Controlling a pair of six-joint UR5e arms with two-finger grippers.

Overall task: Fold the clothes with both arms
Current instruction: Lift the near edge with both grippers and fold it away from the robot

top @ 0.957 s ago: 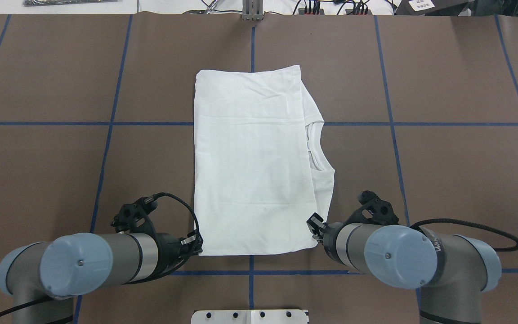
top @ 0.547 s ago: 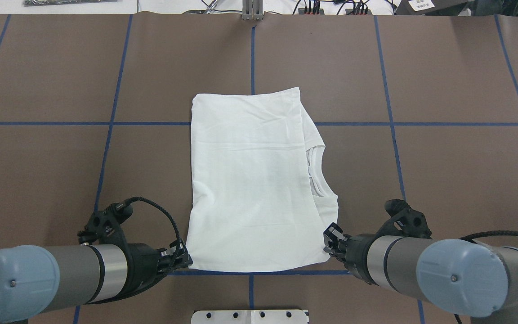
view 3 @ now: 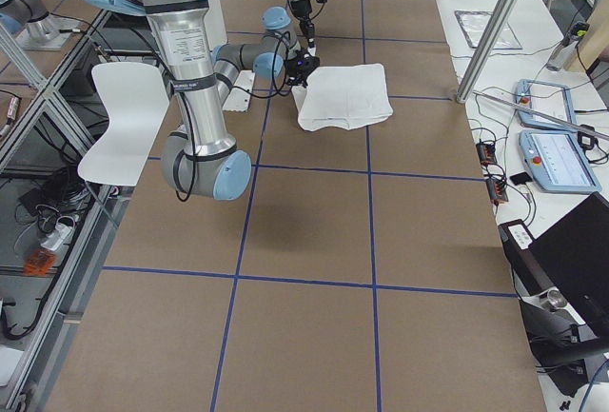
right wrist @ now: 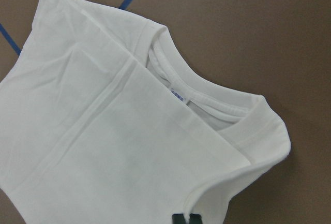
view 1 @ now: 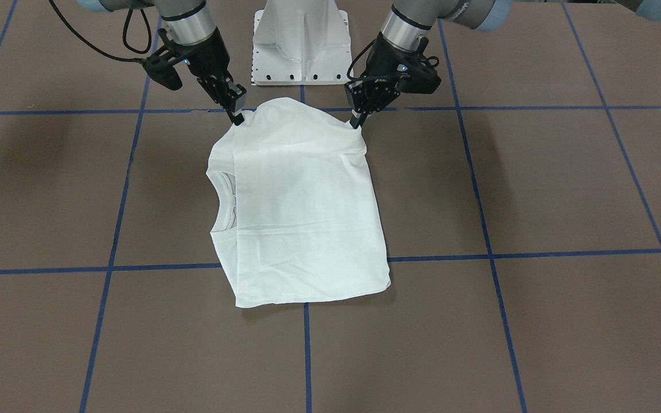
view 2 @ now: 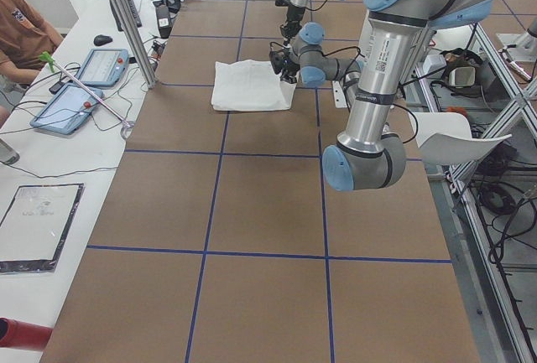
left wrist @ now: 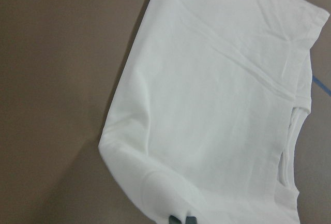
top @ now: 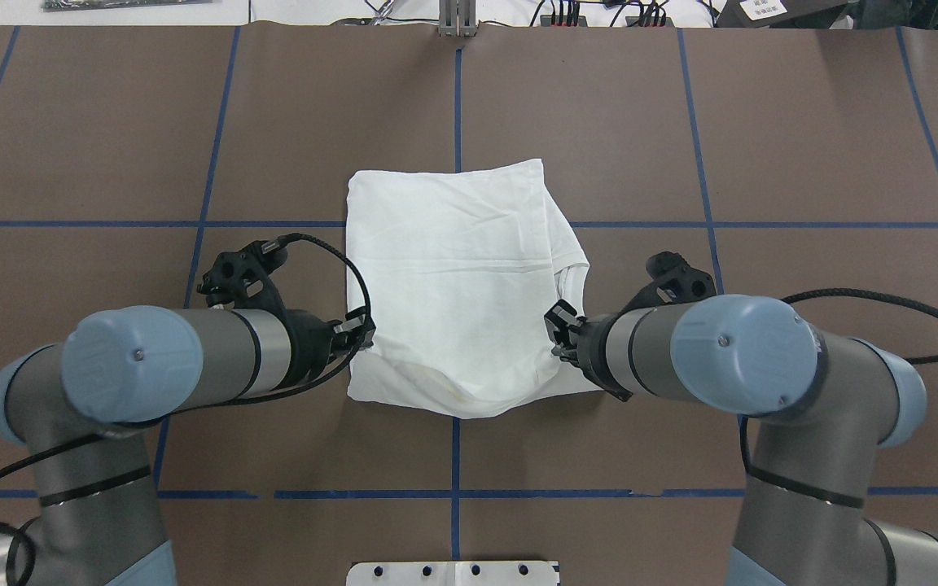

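Brown paper covers the counter (top: pixel 762 122), marked into large squares by blue tape lines (top: pixel 843 224). A white pedestal base (view 1: pixel 299 40) stands at the robot's edge. The folded white shirt (top: pixel 453 277) sits in the middle of the counter, across the central tape line. Its long axis runs from the robot's side toward the far side. The ribbed collar (right wrist: pixel 207 97) opens toward the robot's right, and a small neck label (right wrist: pixel 178 97) shows just inside it.

The far part of the shirt lies flat, with its far edge just beyond the cross line of tape. The near end is raised off the counter. The left tool (top: pixel 359 334) is pinched closed on the near corner on the robot's left. The right tool (top: pixel 554 338) is pinched closed on the near corner on the collar side. Between the two tools the raised edge hangs in a loose curve, and a soft crease runs across the cloth further out.

Both arms reach inward from either side: the left arm (top: pixel 192 366) and the right arm (top: pixel 721 358) lie almost level, with their wrists turned toward each other. In each wrist view, dark fingertips (left wrist: pixel 177 219) show at the bottom edge, tight against the white fabric.
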